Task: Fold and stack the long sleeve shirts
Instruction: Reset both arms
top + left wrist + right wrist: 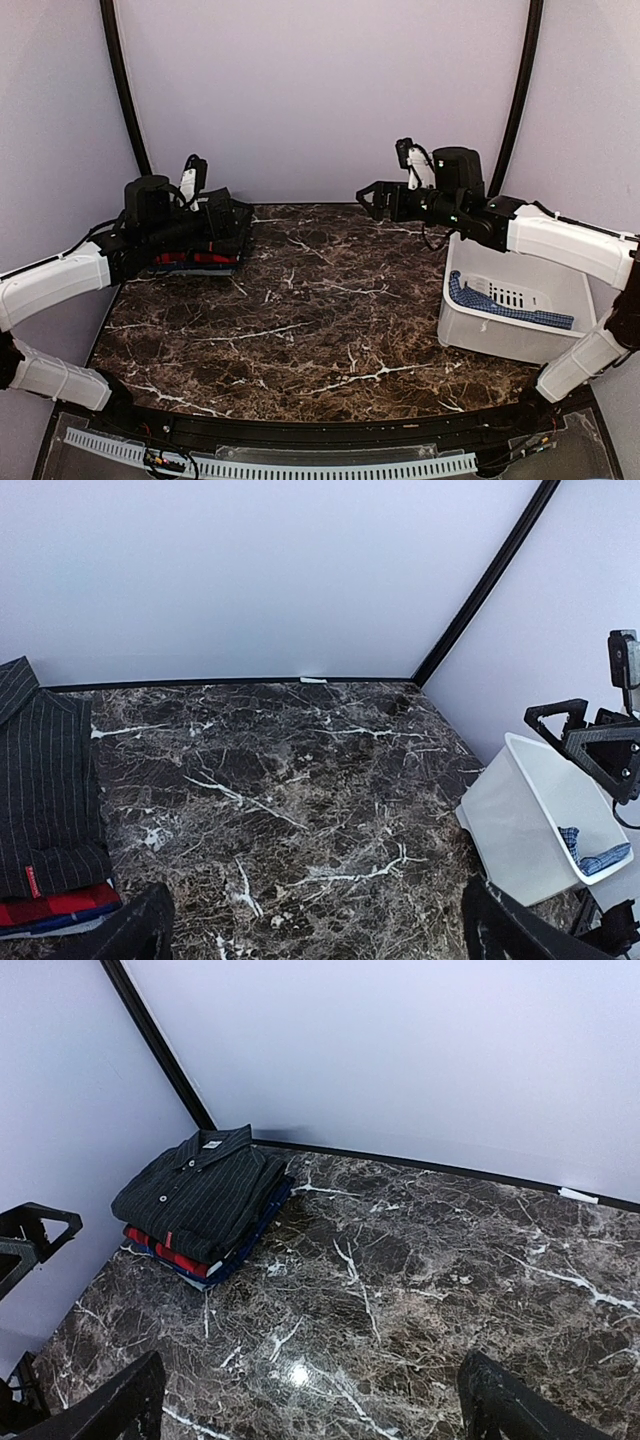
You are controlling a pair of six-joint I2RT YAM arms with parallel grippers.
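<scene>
2 arms raised, left end effector and right end effector spread wide.

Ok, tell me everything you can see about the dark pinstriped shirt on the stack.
The dark pinstriped shirt is charcoal cloth with fine pale stripes, small white buttons down the front and a white label inside the collar, which points toward the back wall. A small red tag sits at one folded edge. Folded into a neat rectangle, it lies flat atop the stack, directly on a red shirt with a blue layer beneath, at the table's far left corner. Nothing rests on it.
</scene>
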